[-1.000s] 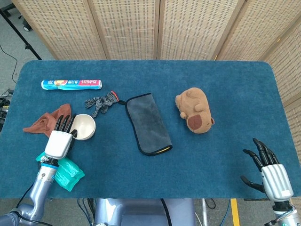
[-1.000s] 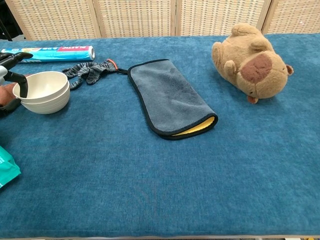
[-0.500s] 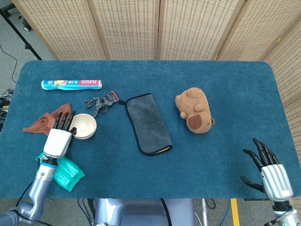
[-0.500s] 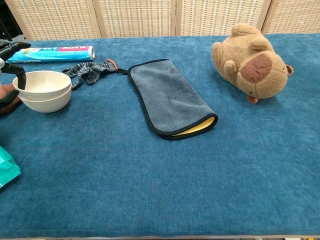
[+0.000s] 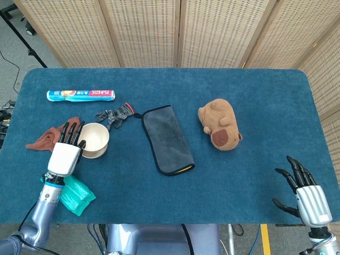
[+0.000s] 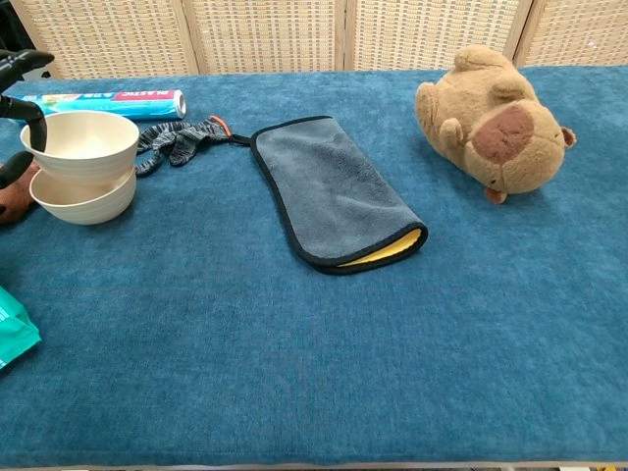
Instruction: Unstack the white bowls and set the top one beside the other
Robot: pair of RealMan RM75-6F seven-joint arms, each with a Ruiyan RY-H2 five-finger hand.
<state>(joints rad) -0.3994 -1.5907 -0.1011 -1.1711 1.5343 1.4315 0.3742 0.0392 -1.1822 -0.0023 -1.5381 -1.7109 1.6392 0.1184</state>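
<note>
Two silver-and-black robot hands on metal arms

The left hand (image 5: 66, 151) has a pale silver-white block for a palm back, slim black fingers, and a teal-ringed wrist on a blue-grey metal forearm. The right hand (image 5: 308, 196) matches: ribbed silver back plate, glossy black fingers, a grey wrist below it.

Bare cloth betw bowls (image 6: 82, 195) & grey pouch (image 6: 334, 192); glove (image 6: 177, 140) just behind.

I see two cream-white bowls (image 6: 86, 162) on a deep blue desk (image 5: 255, 106). There's a grey cloth (image 5: 167, 139) — black edging, yellow lining — and a brown plush (image 5: 220, 124).
</note>
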